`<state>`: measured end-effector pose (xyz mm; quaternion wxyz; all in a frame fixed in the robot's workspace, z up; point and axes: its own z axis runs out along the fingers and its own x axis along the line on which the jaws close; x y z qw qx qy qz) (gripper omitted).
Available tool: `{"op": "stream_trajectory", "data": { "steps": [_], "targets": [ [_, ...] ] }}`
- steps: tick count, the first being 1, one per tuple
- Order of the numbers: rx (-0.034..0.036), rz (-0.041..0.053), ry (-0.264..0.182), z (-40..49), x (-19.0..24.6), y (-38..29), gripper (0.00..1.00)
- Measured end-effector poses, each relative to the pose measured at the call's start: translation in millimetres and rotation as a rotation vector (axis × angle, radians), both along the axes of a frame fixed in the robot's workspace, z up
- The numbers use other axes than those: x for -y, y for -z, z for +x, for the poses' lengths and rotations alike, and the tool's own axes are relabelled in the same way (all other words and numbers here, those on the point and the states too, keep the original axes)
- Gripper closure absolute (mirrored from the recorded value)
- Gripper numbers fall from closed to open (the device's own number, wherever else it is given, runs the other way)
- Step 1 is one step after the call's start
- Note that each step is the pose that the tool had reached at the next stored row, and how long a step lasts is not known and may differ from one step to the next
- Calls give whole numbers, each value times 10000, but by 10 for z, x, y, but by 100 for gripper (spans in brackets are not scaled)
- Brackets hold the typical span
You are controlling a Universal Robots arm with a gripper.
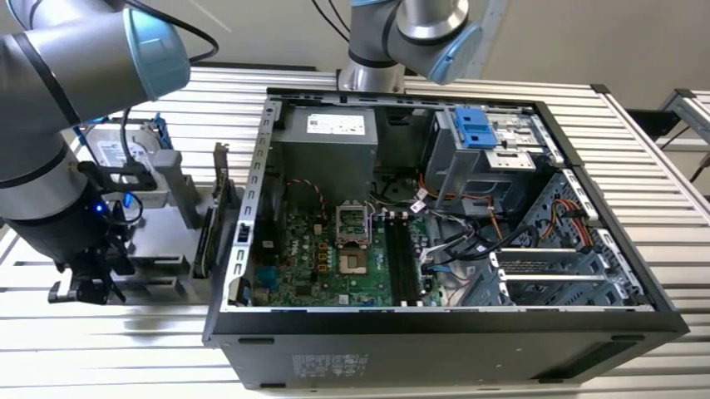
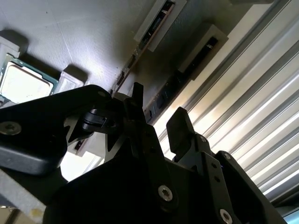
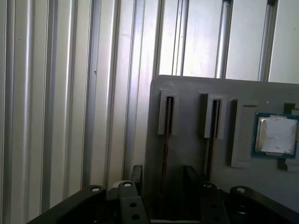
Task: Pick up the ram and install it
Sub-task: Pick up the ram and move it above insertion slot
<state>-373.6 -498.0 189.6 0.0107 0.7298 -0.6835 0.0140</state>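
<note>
Ribbed silver table [image 1: 654,191], bright glare on its slats, second slatted bench [image 1: 693,104] at the exterior view's right

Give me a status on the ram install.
Done: approach. The gripper sits at the grey holder, fingers open on either side of the ram standing in its slot. In hand: nothing; the ram is not gripped yet. Left: grasp, lift and seating in the motherboard's memory slots, which look unfilled in the exterior view.
</note>
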Motion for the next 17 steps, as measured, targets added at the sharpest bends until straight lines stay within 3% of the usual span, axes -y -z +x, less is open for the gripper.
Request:
{"op": "stream_trajectory", "data": {
  "steps": [17],
  "targets": [
    [1,0,0,0,0,30,0]
  ]
}}
